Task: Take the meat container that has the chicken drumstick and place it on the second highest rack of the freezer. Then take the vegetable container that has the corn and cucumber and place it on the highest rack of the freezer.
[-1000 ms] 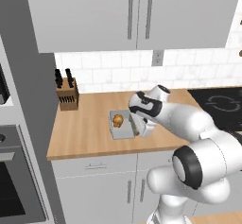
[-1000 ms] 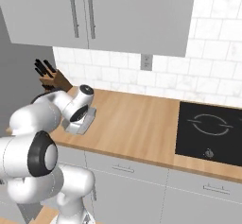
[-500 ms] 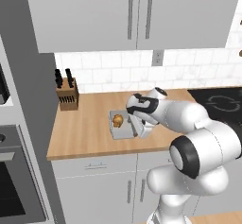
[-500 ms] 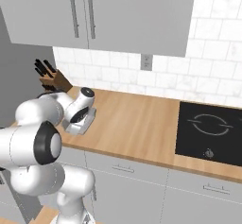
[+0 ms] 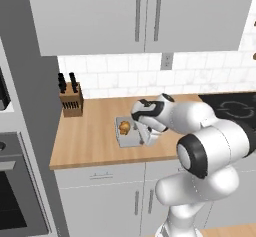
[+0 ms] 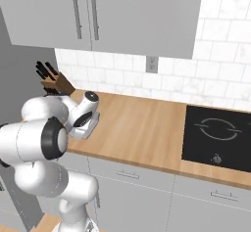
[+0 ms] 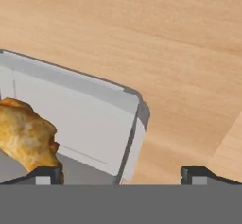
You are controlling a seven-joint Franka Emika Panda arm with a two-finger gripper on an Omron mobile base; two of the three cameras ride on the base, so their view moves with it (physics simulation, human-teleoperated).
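Gripper open over the tray w/ the chicken drumstick.

Tray sits on the wood counter, near its front edge, drumstick lying at the tray's left end as seen from the left base cam. Arm bends down low to the tray's right side; hand cam shows both fingertips spread wide, one above the tray by the drumstick, the other past the tray's rim over bare counter, nothing gripped. Knife block stands back-left by the wall, well apart. Stovetop off to the right.
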